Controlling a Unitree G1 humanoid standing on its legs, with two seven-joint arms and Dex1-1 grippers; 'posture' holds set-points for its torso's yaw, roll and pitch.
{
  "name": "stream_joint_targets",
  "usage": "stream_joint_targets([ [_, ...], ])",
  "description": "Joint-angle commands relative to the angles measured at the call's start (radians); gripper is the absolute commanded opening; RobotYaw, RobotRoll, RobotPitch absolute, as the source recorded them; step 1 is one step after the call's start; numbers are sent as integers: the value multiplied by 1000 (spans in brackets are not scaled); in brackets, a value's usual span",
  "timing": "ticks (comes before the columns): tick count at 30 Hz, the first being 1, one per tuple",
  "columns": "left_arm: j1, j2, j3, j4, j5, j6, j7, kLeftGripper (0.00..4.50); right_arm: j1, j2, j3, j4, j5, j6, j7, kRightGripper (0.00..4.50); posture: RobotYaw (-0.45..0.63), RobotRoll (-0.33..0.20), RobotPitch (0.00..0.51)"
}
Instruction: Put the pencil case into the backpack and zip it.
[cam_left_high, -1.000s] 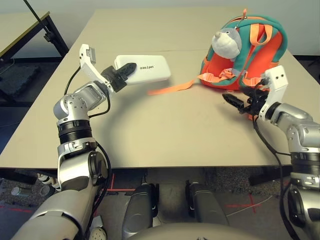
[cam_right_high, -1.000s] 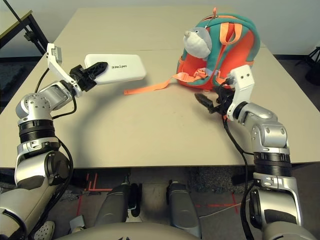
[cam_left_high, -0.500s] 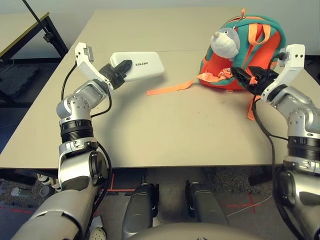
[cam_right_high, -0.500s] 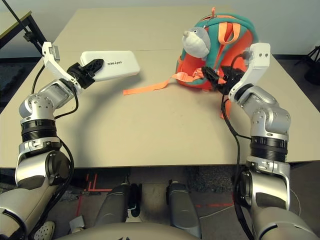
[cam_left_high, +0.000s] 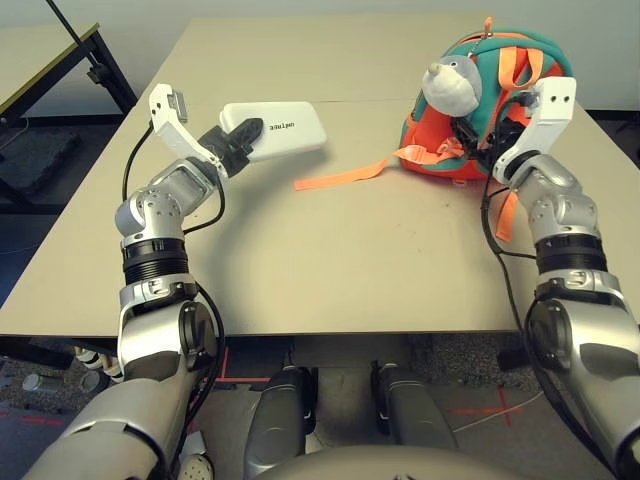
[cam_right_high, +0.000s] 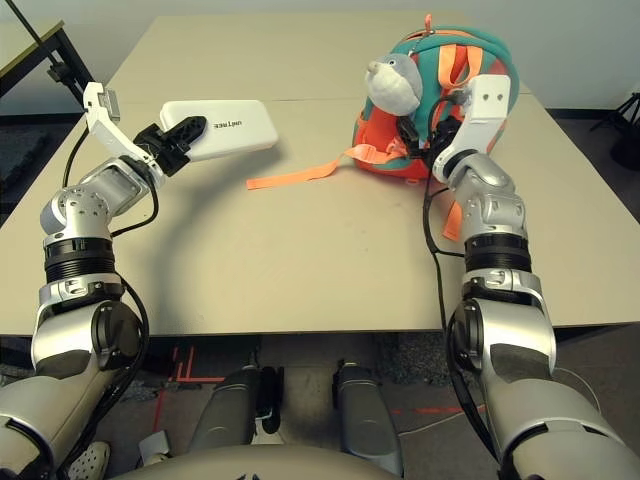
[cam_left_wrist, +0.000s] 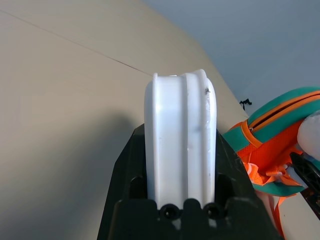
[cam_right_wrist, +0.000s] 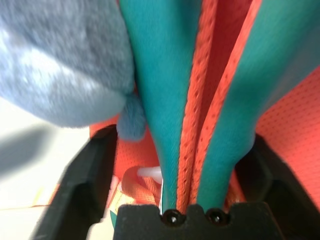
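Gripping the case (cam_left_high: 272, 130) by its end above the table (cam_left_high: 330, 240), the left claw (cam_left_high: 243, 140) is clamped; the right claw (cam_right_wrist: 175, 165), open, straddles the backpack's (cam_left_high: 520, 90) teal-orange strap (cam_right_wrist: 200, 100).

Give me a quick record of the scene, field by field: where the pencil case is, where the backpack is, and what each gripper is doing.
pencil case: held above the table, clamped at one end
left gripper: shut on the pencil case
backpack: upright on the table, far right
right gripper: at the backpack's front beside the plush animal, fingers straddling a teal fold
loose strap: flat on the table
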Motion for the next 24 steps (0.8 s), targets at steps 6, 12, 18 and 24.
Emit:
stream_joint_targets([
  [6,-14,-8,-13,-22,-2,-24,-4,1255,-16,-11,1,27,-7,-30,6,844,-140,0,87],
  [12,-25,-8,-21,-4,-2,-36,-9,1255,10,-19,20,-42,-7,-11,37,250,-146,0,87],
  [18,-24,-8,-26,0,-6,-32,-9,1255,127,-57,48,-376,65,189,136,250,-149,0,101],
  [24,-13,-10,-30,-2,-6,-34,-13,1255,283,-105,34,-750,200,449,153,250,-161,0,112],
])
